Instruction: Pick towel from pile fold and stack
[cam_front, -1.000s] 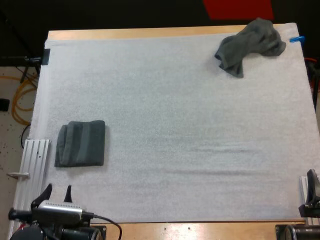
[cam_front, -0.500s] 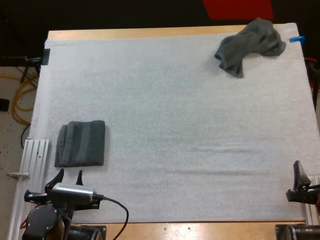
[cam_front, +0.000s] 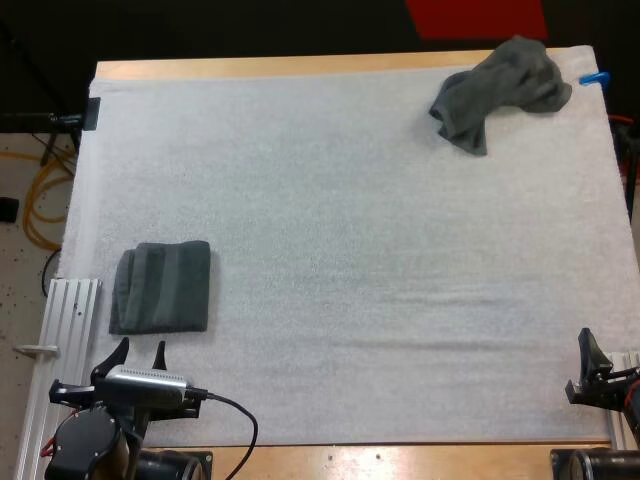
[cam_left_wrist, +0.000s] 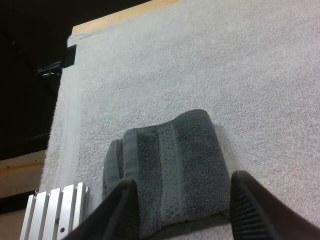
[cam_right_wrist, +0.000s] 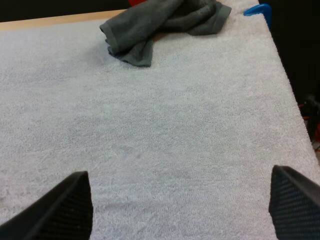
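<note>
A crumpled dark grey-green towel (cam_front: 500, 90) lies at the mat's far right corner, and the right wrist view has the same crumpled towel (cam_right_wrist: 150, 25) far ahead. A folded towel (cam_front: 162, 286) rests near the mat's left edge. My left gripper (cam_front: 140, 352) is open just behind it, at the near left. In the left wrist view its fingers (cam_left_wrist: 120, 210) stand apart over the folded towel's (cam_left_wrist: 165, 165) near edge without touching it. My right gripper (cam_front: 605, 352) is open at the near right, its fingers (cam_right_wrist: 65, 205) wide apart over bare mat.
A white mat (cam_front: 340, 230) covers most of the wooden table. A ribbed aluminium rail (cam_front: 65, 320) runs along the mat's near left edge, next to the folded towel. Orange cables lie on the floor to the left.
My left gripper has moved forward toward the folded towel's near edge. My right gripper has come in a little from the right edge. Both towels are where they were.
</note>
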